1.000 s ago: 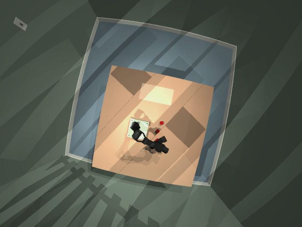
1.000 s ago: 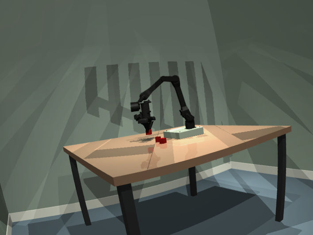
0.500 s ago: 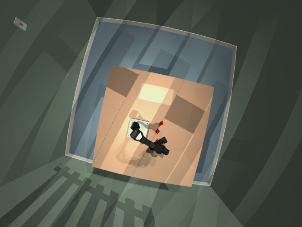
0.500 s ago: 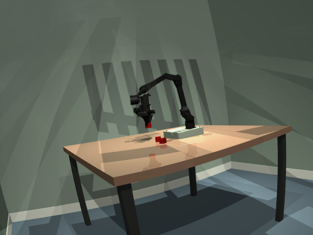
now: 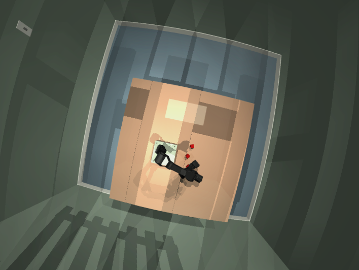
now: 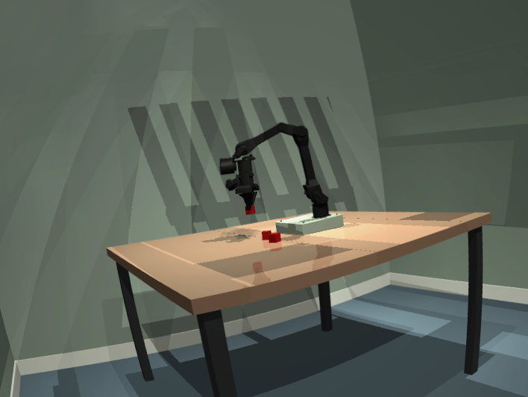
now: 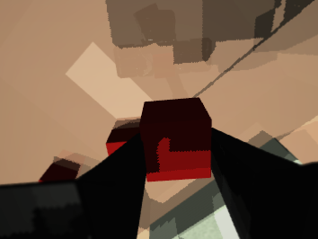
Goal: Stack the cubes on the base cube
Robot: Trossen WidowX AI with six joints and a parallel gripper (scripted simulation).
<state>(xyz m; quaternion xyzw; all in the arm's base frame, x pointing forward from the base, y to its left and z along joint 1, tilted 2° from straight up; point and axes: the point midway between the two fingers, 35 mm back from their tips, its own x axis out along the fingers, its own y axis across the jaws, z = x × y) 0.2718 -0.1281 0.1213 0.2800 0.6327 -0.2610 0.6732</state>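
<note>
The hand (image 6: 250,204) is clenched on a red cube (image 6: 250,209), and it hangs in the air, well above the counter (image 6: 221,273). In the exterior view the cube sits right at the tips of the black fingers (image 6: 246,198), pointing straight down, with the arm (image 6: 273,132) arched up and over from its pale base plate (image 6: 309,224).

Down on the counter, two more red cubes stand close together: one (image 6: 266,234) nearer the base plate's corner, the other (image 6: 275,237) just beside it, toward the camera (whether they touch is hard to tell from this angle). From above they look apart, one (image 5: 191,146) farther out and one (image 5: 187,156) closer to the arm, while the held cube (image 5: 187,166) peeks out beside the wrist.

The wrist view has the held cube (image 7: 176,139) dead centre, level, pinched between the two dark fingers, its lower face lit bright red. Below and to the left a second cube (image 7: 118,143) shows on the counter, partly hidden by a finger. Which of the resting cubes is the fixed base, I cannot tell.
</note>
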